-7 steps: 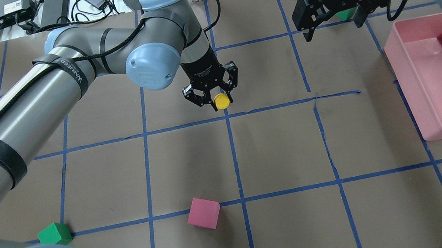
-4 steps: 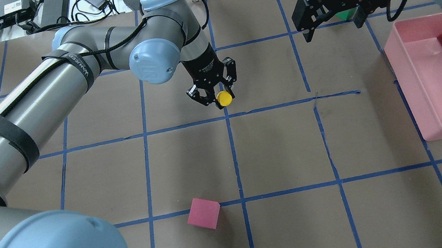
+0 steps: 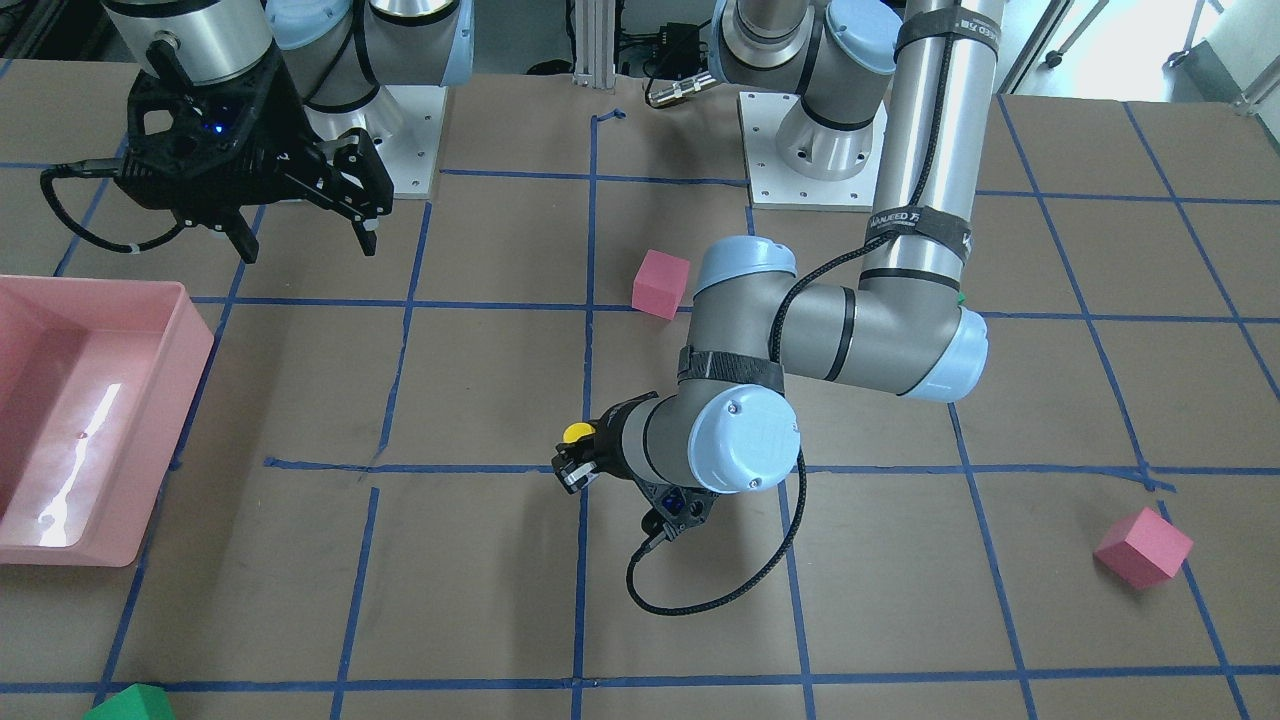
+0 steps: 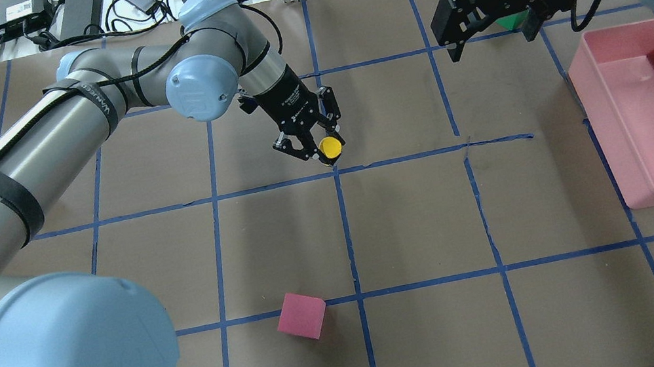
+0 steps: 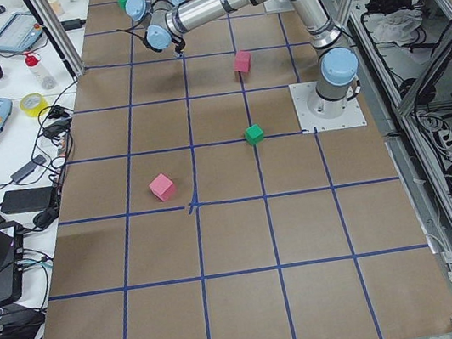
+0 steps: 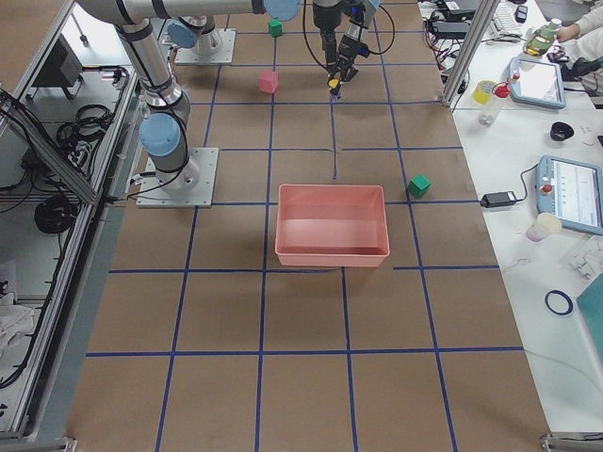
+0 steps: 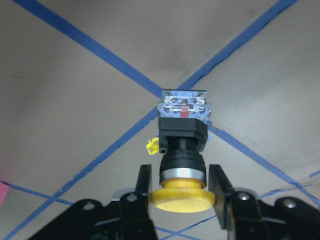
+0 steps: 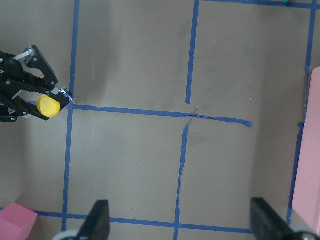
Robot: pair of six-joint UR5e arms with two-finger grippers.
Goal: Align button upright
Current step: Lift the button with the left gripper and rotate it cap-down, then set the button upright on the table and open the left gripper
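Note:
The button (image 4: 331, 147) has a yellow cap, a black body and a grey-white base. My left gripper (image 4: 323, 146) is shut on it over a blue tape crossing in the middle of the table. In the left wrist view the fingers (image 7: 144, 176) clamp the yellow cap, and the base (image 7: 183, 106) points away toward the table. It also shows in the front view (image 3: 577, 433) and the right wrist view (image 8: 48, 105). I cannot tell if the base touches the table. My right gripper (image 4: 492, 39) hangs open and empty at the far right.
A pink bin (image 4: 633, 185) stands at the right edge. A pink cube (image 4: 301, 315) lies near the front, another pink cube (image 3: 1143, 547) far out on the left side. A green cube (image 4: 512, 21) sits behind the right gripper.
My left arm has swung its elbow and wrist to the left, so the gripper now tilts more. The button stayed near the same tape crossing. The right arm has not moved.

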